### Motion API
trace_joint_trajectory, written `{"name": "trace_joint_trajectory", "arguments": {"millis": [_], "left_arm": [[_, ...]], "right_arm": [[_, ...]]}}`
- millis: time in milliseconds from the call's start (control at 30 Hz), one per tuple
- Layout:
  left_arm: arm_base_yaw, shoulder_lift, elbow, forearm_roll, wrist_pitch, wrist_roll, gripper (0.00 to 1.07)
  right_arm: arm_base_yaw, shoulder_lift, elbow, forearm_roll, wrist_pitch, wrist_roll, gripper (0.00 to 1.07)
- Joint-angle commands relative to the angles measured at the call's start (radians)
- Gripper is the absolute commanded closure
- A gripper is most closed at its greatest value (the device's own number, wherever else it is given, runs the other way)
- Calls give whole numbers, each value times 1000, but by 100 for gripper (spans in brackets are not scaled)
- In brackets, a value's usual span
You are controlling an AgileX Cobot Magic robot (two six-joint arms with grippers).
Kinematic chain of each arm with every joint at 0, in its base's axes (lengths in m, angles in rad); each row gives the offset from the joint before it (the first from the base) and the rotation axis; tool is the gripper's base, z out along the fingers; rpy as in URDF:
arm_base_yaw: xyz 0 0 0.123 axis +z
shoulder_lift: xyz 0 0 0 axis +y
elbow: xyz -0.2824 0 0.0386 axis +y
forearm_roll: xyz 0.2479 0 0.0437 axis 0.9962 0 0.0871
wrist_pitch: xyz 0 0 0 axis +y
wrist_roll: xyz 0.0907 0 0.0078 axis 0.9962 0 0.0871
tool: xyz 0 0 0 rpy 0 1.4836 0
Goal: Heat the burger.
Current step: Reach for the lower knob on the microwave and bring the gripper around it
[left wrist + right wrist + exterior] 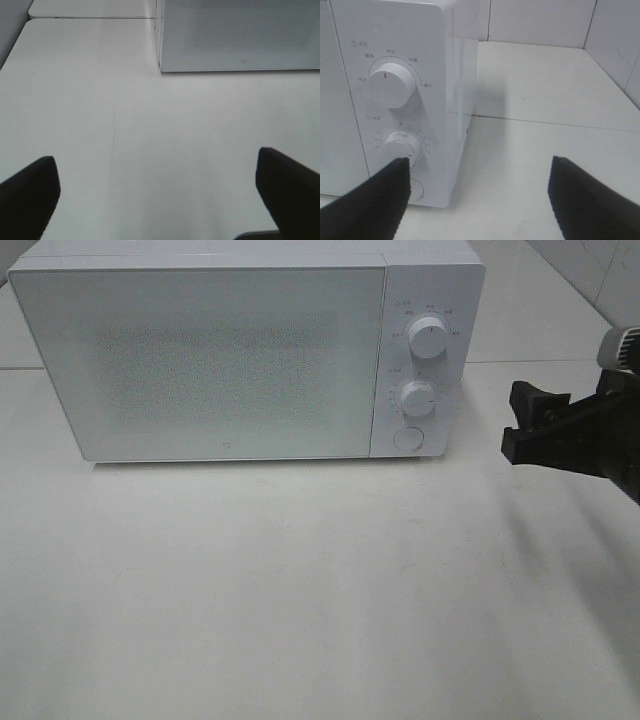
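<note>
Table: bare white surface in the foreground. No plate or food lies on the part the cameras show.
Left gripper: released, jaws spread wide with nothing between them. It hovers low over the table, facing the microwave's front lower corner on the side away from the controls. This looks like a waiting position clear of the door.
Right gripper: also released and empty. It hangs beside the control side of the microwave, apart from it, with its fingers pointed toward the panel. It is probably placed there to reach the knobs or the button.
Microwave: white, sitting on the table with its front toward the arms.
Controls: upper dial, lower dial and round button stacked in one column. Nothing touches them.
Door: shut flush. Its speckled, frosted window hides the cavity.
Cavity contents: cannot tell through the window.
Burger: not visible in any view. With the door closed and the table bare, it is likely inside the microwave, but that is a judgement.
Step in hand: probably setting the heating, judging by where the right gripper is aimed.
</note>
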Motion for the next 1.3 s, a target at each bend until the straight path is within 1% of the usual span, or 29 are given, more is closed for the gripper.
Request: {"name": "trace_joint_trajectory", "arguments": {"millis": [33, 67, 100, 133, 167, 200, 233, 267, 433, 500, 567, 867, 933, 1300], "left_arm": [[-1, -17, 5, -4, -8, -1, 7], [-1, -17, 5, -4, -8, -1, 7], [-1, -17, 5, -4, -8, -1, 7], [-1, -17, 5, -4, -8, -1, 7], [-1, -17, 5, -4, -8, -1, 7], [-1, -17, 5, -4, -8, -1, 7], [-1, -17, 5, -4, -8, -1, 7], [-1, -17, 5, -4, -8, -1, 7], [-1, -17, 5, -4, -8, -1, 7], [-1, -17, 5, -4, -8, -1, 7], [-1, -17, 5, -4, -8, -1, 7], [-1, -17, 5, -4, -8, -1, 7], [-1, -17, 5, -4, -8, -1, 7], [-1, -17, 5, -4, -8, -1, 7]], "right_arm": [[60, 27, 1, 83, -85, -23, 33], [109, 59, -3, 141, -130, -23, 33], [130, 72, -6, 170, -149, -24, 33], [130, 72, -6, 170, -149, -24, 33], [179, 102, -16, 236, -187, -27, 33], [201, 114, -21, 257, -198, -34, 33], [201, 114, -21, 257, -198, -34, 33], [239, 145, -37, 296, -221, -54, 32], [289, 209, -83, 321, -244, -68, 30], [290, 218, -90, 321, -244, -67, 31], [290, 261, -125, 321, -244, -60, 31], [290, 325, -171, 323, -277, -30, 31], [287, 358, -207, 322, -298, -24, 31], [287, 456, -303, 317, -326, -12, 31]]}}
